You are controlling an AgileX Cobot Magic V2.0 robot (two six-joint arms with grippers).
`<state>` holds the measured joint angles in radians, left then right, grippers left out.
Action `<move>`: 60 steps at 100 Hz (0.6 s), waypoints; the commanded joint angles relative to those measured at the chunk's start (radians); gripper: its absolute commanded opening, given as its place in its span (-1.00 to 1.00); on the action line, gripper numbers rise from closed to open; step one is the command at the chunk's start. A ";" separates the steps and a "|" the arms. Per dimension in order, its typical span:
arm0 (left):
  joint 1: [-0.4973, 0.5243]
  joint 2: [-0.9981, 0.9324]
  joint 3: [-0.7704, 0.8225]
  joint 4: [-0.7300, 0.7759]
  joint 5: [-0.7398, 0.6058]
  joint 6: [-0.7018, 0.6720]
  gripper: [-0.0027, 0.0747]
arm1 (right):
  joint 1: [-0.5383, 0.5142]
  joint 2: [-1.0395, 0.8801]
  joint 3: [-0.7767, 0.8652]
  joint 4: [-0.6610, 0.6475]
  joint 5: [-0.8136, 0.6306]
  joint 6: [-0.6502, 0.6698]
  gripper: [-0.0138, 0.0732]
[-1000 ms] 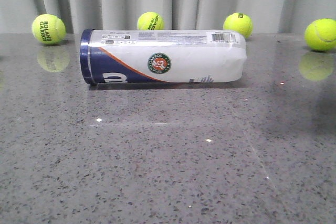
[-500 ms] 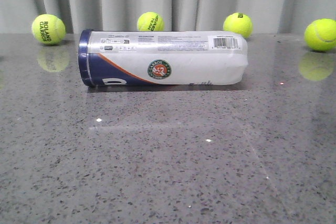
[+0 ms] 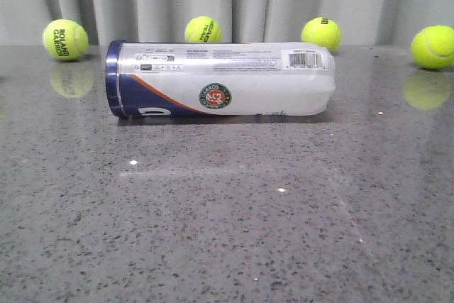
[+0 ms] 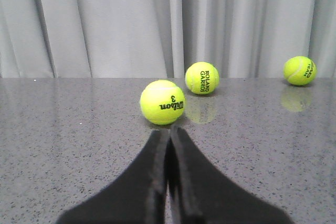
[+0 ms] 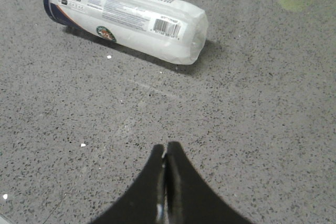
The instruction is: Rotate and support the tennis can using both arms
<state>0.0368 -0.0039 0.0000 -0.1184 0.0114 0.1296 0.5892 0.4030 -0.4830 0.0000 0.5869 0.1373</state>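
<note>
The tennis can [image 3: 220, 79] lies on its side on the surface [image 3: 227, 218], well apart from both pressed-together, empty fingers [image 5: 166, 153], left [image 4: 169, 135] too.

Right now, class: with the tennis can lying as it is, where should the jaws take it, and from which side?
Probably from above, across the white mid-body of the tennis can: it lies on its side, ends pointing left and right, so the round wall is open front and back.

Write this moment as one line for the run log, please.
tennis can: lying on its side on table, untouched | left gripper: shut, empty | right gripper: shut, empty, apart from can
</note>
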 commanded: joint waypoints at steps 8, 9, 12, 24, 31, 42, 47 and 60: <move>0.001 -0.033 -0.011 -0.007 -0.061 -0.012 -0.98 | -0.005 -0.048 -0.014 -0.006 -0.094 -0.001 -0.84; 0.001 -0.032 -0.017 -0.007 -0.059 -0.012 -0.98 | -0.005 -0.049 -0.014 -0.006 -0.094 -0.001 -0.84; 0.001 -0.031 -0.031 -0.007 -0.035 -0.012 -0.98 | -0.005 -0.052 -0.014 -0.006 -0.095 -0.001 -0.84; 0.001 -0.003 -0.102 -0.007 0.044 -0.012 -0.98 | -0.005 -0.052 -0.014 -0.006 -0.087 -0.001 -0.84; 0.001 0.025 -0.149 -0.028 0.066 -0.012 -0.98 | -0.005 -0.052 -0.014 -0.006 -0.080 -0.001 -0.84; 0.001 0.092 -0.221 -0.072 0.085 -0.012 -0.98 | -0.005 -0.052 -0.014 -0.006 -0.078 -0.001 -0.84; 0.001 0.134 -0.255 -0.072 0.126 -0.012 -0.98 | -0.005 -0.052 -0.014 -0.006 -0.078 -0.001 -0.84; 0.001 0.264 -0.361 -0.072 0.260 -0.012 -0.98 | -0.005 -0.052 -0.014 -0.006 -0.078 -0.001 -0.84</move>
<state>0.0368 0.1660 -0.2657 -0.1747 0.2510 0.1296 0.5892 0.3454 -0.4724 0.0000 0.5768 0.1378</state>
